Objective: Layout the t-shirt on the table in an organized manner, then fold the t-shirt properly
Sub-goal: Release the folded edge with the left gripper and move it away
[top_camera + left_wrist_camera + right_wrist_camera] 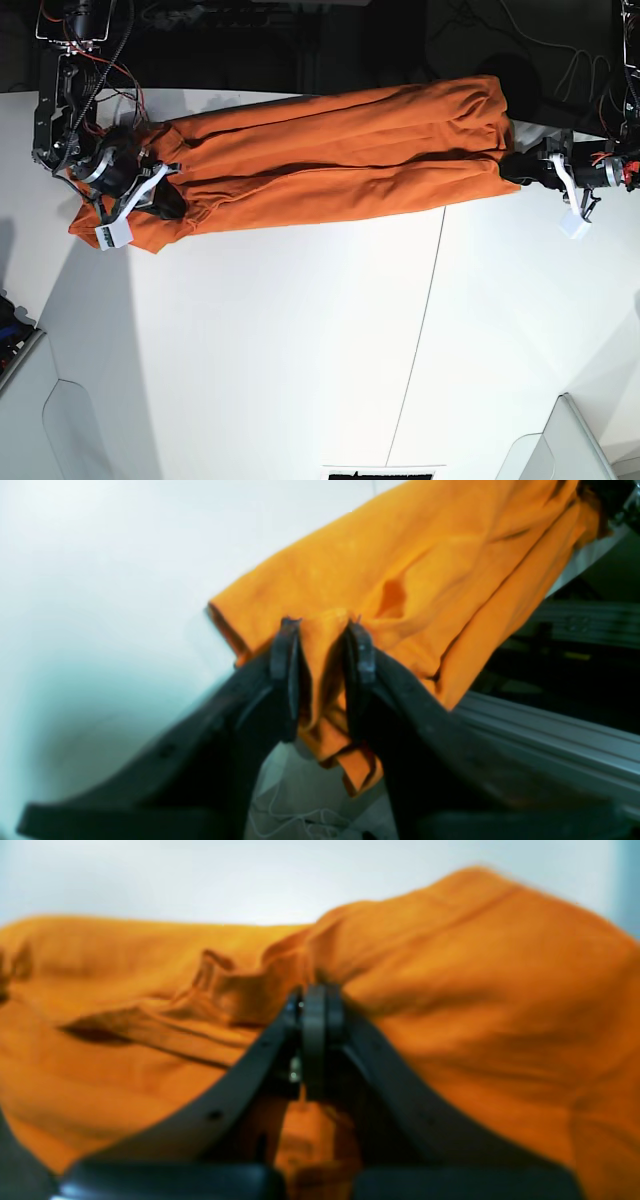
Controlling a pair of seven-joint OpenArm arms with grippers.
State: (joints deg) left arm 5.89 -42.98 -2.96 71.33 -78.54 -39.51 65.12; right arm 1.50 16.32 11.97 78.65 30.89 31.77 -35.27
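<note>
**A:** Where's the t-shirt (340,150) sitting?

**B:** Stretched into a long orange band across the far part of the table (300,340), running from one arm to the other. It's bunched into lengthwise folds rather than spread flat, and the end on the base view's right reaches the table's far edge.

**A:** And the right gripper (316,1005)?

**B:** That's the one on the base view's left. Its wrist camera shows the two jaws pressed flat together with orange cloth gathered right at their tips, so it is clamped on the t-shirt. The fabric bulges up on either side of the jaws and fills nearly the whole wrist view, with a folded hem lying to the left of them.

**A:** The left gripper (322,630)?

**B:** At the shirt's other end. Its jaws stand a little apart, with a thick wad of cloth filling the gap between them. The fabric touches both pads and a bit of it hangs below. Whether it is squeezing that wad or loose around it, I cannot tell.

**A:** Anything around the shirt?

**B:** A thin dark seam (420,330) crosses the white tabletop, starting just below the shirt's lower edge.
</note>
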